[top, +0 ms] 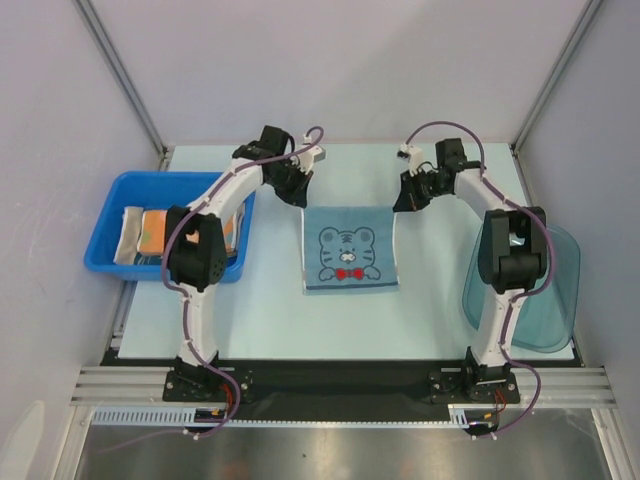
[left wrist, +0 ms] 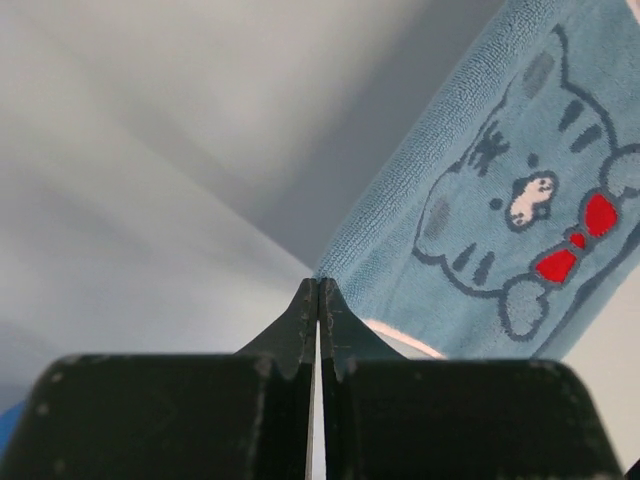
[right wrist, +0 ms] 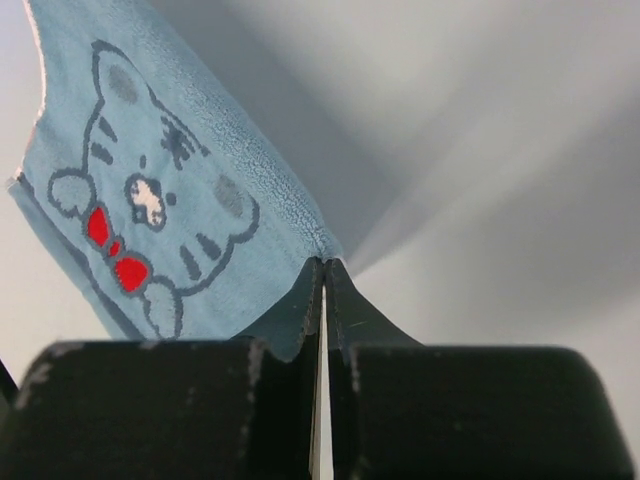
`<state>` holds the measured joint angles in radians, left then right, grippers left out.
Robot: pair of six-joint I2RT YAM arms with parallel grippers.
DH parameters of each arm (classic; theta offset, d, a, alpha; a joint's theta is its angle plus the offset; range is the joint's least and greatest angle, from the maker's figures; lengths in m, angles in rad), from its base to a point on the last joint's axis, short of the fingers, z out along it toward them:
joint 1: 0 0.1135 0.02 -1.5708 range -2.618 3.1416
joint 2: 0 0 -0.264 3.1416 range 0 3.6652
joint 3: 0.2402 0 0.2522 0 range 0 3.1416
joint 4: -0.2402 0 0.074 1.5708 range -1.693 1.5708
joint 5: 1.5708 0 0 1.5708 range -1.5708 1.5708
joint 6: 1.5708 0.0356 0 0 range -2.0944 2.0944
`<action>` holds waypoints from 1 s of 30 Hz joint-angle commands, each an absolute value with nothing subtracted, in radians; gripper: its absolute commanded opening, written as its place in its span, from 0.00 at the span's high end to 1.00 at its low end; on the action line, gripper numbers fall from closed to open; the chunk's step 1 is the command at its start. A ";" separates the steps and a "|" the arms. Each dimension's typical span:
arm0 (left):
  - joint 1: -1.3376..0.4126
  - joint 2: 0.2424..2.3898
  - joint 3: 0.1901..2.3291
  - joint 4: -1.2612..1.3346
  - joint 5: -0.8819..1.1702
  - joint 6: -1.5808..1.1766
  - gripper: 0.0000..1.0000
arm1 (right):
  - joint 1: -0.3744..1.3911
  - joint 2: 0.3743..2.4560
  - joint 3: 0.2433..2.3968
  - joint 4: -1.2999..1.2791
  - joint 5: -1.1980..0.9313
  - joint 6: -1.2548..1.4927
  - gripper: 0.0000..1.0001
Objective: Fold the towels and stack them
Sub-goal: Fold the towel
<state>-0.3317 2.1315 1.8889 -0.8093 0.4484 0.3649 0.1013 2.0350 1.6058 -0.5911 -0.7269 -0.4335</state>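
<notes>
My left tool (top: 303,200) and right tool (top: 398,205) each pinch a far corner of the light blue towel (top: 350,255), its held edge running 9 to 3, its body trailing toward 6 across mid-desk (top: 270,320).

We can read no words, numbers, labels or brand marks anywhere in these views. The only printed mark we find is a picture, not writing: a striped cat-like face with a red bow tie, drawn in dark outline on the light blue towel (top: 378,228) in the middle of the scene.
</notes>
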 commanded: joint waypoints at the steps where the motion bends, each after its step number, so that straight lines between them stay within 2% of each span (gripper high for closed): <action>1: -0.339 2.027 1.830 -0.773 0.462 0.351 1.00 | 0.104 1.933 1.551 -0.520 -0.718 -0.401 1.00; 7: -0.362 1.912 1.680 -0.736 0.456 0.336 1.00 | 0.115 1.801 1.373 -0.463 -0.703 -0.374 1.00; 21: -0.469 1.612 1.263 -0.612 0.408 0.221 1.00 | 0.181 1.450 0.967 -0.284 -0.583 -0.118 1.00; 30: -0.540 1.591 1.117 -0.571 0.394 0.160 1.00 | 0.215 1.422 0.858 -0.313 -0.522 -0.046 1.00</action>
